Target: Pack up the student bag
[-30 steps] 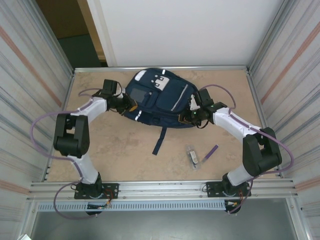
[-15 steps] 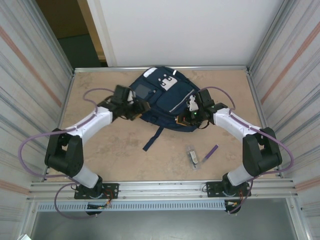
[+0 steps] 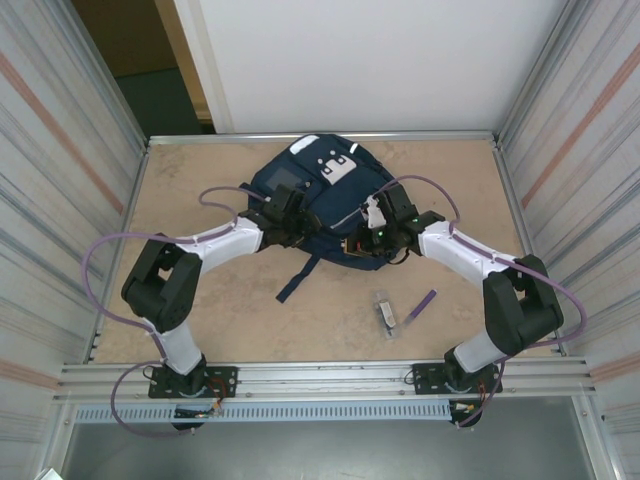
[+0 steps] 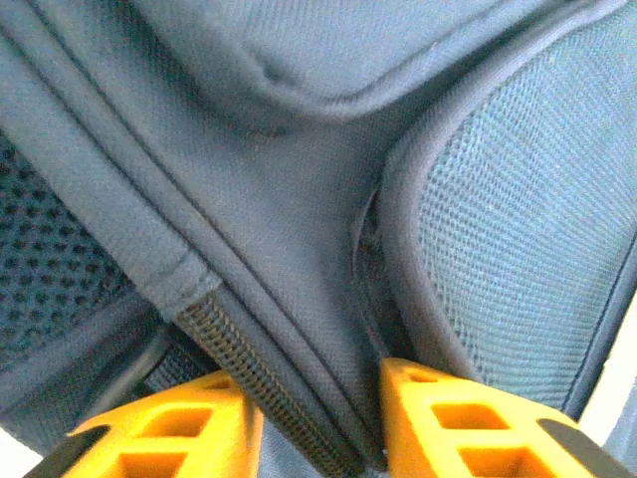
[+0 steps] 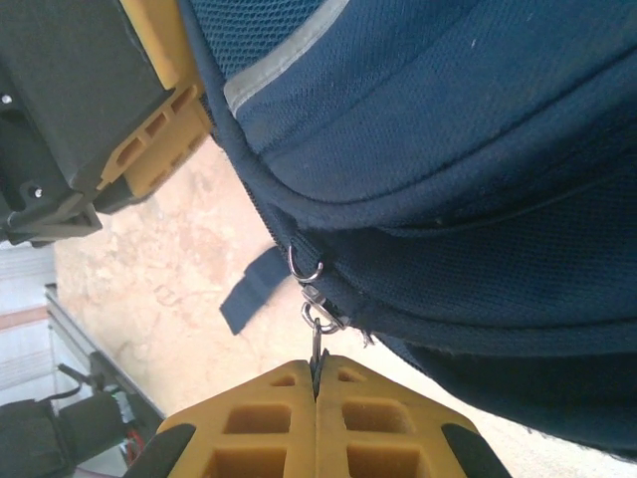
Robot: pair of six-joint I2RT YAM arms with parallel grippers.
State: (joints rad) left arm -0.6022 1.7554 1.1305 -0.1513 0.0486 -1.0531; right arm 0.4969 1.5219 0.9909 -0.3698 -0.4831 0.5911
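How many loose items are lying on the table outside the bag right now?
2. A purple pen lies on the table, nearer the arm bases than the student bag, with a small clear packet just left of it. More could be hidden under or inside the bag.

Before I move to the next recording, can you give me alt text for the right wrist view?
The right gripper, orange-fingered, is shut on the small metal zipper pull of a navy backpack that covers the upper right of the picture. To the left, a dark strap end lies on the beige table.
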